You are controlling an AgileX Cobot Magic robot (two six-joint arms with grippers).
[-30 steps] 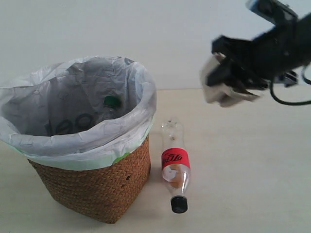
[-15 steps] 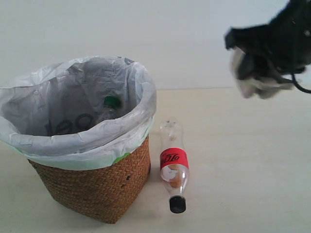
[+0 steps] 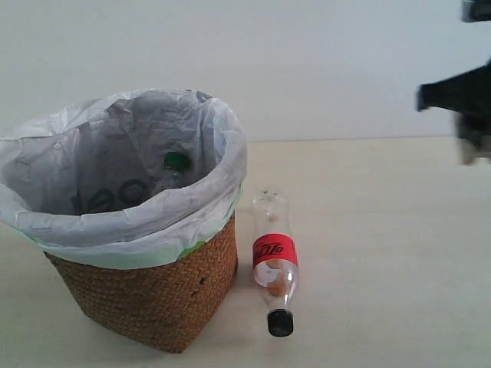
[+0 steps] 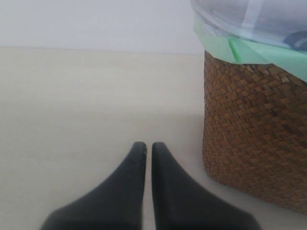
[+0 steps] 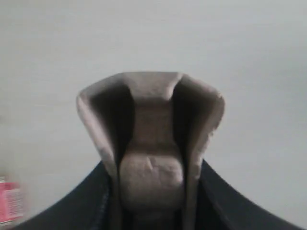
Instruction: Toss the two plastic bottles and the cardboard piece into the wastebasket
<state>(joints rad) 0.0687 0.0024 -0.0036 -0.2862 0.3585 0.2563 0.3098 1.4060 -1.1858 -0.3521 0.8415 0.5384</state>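
Note:
The wicker wastebasket (image 3: pixel 146 299) with its white bag stands at the left. A green-capped bottle (image 3: pixel 175 162) lies inside it. The red-label bottle (image 3: pixel 275 257) lies on the table just right of the basket, black cap toward the camera. My right gripper (image 5: pixel 152 165) is shut on the grey-brown cardboard piece (image 5: pixel 151 124), which stands up between the jaws. In the exterior view that arm (image 3: pixel 460 96) is a blur at the far right edge, high above the table. My left gripper (image 4: pixel 145 146) is shut and empty, low over the table beside the basket (image 4: pixel 254 139).
Bare pale tabletop (image 3: pixel 383 253) stretches right of the bottle, with a plain white wall behind. A sliver of the red label (image 5: pixel 9 201) shows at the edge of the right wrist view.
My right arm has swung to the right with the cardboard piece, from upper middle-right to the frame's edge. Basket and both bottles have not moved.

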